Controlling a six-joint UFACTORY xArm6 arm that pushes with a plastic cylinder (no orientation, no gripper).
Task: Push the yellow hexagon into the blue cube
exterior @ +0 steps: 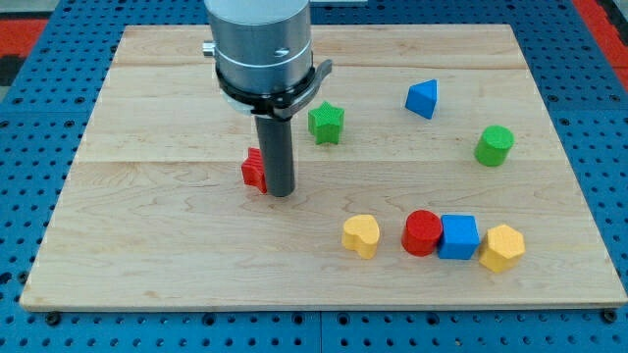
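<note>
Since the yellow hexagon [502,247] already touches the blue cube [459,236] near the table's [147,275] bottom right, our tip [282,192] sits well apart beside a red block [255,170], and we carry no pincer.

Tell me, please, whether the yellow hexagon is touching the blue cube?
Touching: the camera view shows the yellow hexagon pressed against the blue cube, no board visible between them.

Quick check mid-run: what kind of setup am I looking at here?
Likely a lab tabletop pushing rig: a wooden board on blue perforated matting, small coloured blocks like the yellow hexagon and blue cube, and my tip.
</note>
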